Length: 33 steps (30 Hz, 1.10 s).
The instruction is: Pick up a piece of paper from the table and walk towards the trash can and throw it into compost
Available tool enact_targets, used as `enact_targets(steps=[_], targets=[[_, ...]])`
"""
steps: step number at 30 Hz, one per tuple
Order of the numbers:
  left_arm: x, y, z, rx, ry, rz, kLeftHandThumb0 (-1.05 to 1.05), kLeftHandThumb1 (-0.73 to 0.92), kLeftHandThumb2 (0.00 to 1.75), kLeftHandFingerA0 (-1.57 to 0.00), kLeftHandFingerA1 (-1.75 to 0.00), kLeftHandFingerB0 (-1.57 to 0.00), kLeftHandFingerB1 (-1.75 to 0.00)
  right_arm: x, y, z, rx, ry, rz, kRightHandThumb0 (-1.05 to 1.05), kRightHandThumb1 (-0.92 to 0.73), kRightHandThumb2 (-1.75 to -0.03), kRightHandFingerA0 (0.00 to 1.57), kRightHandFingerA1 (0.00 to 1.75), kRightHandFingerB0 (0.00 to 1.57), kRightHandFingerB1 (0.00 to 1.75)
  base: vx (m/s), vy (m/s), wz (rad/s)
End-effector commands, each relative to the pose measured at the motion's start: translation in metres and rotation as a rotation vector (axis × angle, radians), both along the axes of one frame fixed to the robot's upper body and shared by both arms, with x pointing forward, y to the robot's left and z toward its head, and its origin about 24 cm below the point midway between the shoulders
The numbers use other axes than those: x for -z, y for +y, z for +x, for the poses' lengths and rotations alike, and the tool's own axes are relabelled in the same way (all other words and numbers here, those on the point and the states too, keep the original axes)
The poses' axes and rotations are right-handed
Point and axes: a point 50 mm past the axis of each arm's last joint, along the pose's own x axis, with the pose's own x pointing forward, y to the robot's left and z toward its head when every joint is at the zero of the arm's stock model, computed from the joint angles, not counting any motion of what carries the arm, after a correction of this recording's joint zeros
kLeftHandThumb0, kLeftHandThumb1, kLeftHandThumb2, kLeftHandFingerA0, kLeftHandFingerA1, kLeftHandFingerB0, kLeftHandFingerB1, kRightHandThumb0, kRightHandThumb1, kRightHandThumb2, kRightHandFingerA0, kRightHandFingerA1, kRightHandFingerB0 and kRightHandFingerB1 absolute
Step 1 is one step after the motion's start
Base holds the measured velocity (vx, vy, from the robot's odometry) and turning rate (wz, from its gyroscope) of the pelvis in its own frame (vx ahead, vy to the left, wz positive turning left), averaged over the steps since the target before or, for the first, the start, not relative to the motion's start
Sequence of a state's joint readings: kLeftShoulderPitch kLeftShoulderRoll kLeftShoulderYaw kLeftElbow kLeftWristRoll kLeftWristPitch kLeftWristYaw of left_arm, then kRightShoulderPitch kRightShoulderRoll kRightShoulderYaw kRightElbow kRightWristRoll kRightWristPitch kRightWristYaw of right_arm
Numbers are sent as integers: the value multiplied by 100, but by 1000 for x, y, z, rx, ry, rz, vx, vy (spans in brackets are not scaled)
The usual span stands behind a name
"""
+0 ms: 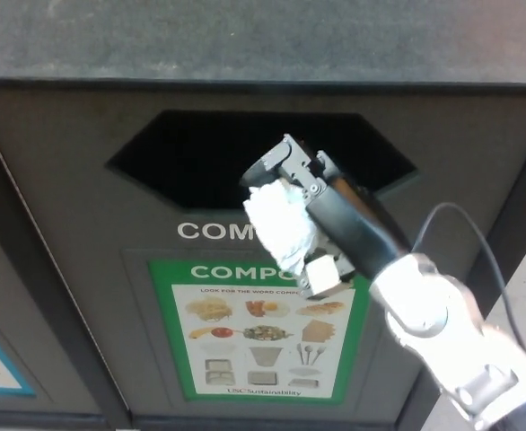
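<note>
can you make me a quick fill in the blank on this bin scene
1. The right hand is shut on a crumpled piece of ____ paper.
2. The hand is at the lower edge of the bin's dark ____.
3. The poster under the opening has a ____ border.

Missing words: white; opening; green

Dim, soft focus, overexposed whites

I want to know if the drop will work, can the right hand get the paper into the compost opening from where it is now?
Probably yes. The right hand, shut on the crumpled paper, sits at the lower edge of the compost opening, and nothing blocks the dark slot. The paper itself hangs just below the rim.
</note>
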State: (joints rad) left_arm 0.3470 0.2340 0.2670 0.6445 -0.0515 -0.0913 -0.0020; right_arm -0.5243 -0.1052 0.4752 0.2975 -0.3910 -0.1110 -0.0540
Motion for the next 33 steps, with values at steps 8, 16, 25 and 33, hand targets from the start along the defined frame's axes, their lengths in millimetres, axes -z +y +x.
enact_targets(steps=[8,16,25,33], targets=[[3,0,-1,12,31,19,3,66,79,-91,-62,-87,-65,-14,-2,26,19,-144,-183,-11,-51,-119,87,175,75,175,0,0,0],[3,0,1,10,33,26,4,69,75,-94,-66,-87,-67,-11,-5,40,52,-161,-277,-7,-55,-106,88,175,75,173,0,0,0],[4,-3,2,54,22,26,5,63,86,-94,-68,-91,-68,-4,-7,49,108,-113,-296,-8,-57,-105,89,175,83,160,0,0,0],[7,-5,-2,44,15,7,5,64,82,-97,-68,-93,-69,3,-14,55,156,-111,-328,-7,-56,-103,86,175,72,172,0,0,0]])
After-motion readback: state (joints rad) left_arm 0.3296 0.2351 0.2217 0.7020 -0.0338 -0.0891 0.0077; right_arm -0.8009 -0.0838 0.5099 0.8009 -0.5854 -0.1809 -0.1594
